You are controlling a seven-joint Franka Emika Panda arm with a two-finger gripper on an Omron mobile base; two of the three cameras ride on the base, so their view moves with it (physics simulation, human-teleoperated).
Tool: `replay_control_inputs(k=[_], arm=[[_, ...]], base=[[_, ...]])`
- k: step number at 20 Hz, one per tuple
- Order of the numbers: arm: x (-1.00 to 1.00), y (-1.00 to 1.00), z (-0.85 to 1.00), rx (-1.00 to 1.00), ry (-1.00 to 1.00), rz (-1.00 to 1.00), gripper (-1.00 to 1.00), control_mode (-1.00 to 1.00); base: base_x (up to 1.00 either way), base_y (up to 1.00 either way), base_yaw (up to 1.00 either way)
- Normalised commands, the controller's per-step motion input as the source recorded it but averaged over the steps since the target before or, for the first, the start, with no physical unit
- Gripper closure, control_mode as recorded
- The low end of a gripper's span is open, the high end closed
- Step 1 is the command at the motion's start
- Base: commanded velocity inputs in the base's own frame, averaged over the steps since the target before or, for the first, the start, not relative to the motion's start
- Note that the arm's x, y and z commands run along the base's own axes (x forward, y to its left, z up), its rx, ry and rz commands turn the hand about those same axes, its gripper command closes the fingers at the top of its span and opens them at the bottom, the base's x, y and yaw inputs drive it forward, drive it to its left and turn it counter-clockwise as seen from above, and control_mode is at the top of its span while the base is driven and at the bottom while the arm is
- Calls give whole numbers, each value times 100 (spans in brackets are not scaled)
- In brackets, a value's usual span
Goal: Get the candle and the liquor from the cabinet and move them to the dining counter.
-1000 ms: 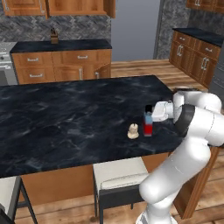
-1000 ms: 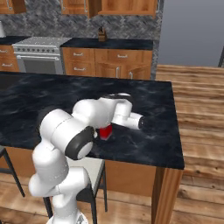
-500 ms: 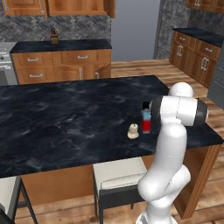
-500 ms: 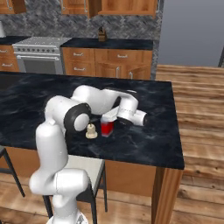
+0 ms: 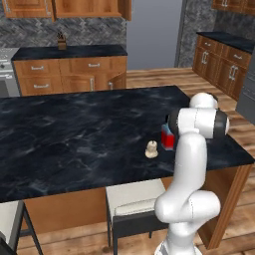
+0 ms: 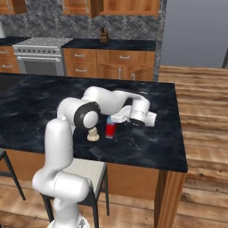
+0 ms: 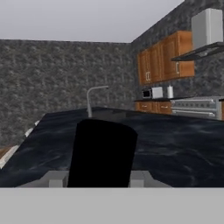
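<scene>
Over on the left, a steel stove (image 6: 41,53) is sitting in a run of wooden drawer units (image 5: 69,75) under a narrow black counter (image 5: 67,51), with grey herringbone tiling (image 5: 60,31) running behind it and a knife block (image 5: 62,41) standing on top. Wooden wall cupboards (image 5: 74,7) are hanging above. Filling the middle of the room, the dining counter (image 5: 64,139) is stretching out broad and black with pale veins, and a pale-seated stool (image 5: 132,199) is tucked beneath its near edge.

Toward the right end of that slab, the candle (image 5: 151,149) is standing upright on the marble, and just beside it to the right the liquor (image 5: 168,139) is standing too, red body showing, close but not touching. The white arm is folding over them, and the gripper (image 6: 118,119) is hovering at the bottle's top; in the hand view the black cap (image 7: 101,153) is looming right at the fingers. I cannot tell whether the jaws are clamped on it or standing clear.

Further right, plank flooring (image 6: 200,102) is running off toward more wooden cupboards (image 5: 224,62).
</scene>
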Motion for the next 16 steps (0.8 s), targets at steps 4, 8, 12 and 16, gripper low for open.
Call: replay_control_inputs(k=[4,8,12,16], arm=[[-12,0,-17,0,0,4,100,-100],[-22,2,-10,0,-6,0,100,-100],[-14,9,-7,0,-8,0,100,-100],[-8,15,-7,0,-8,0,100,-100]], base=[[0,0,0],[0,0,0],[0,0,0],[0,0,0]])
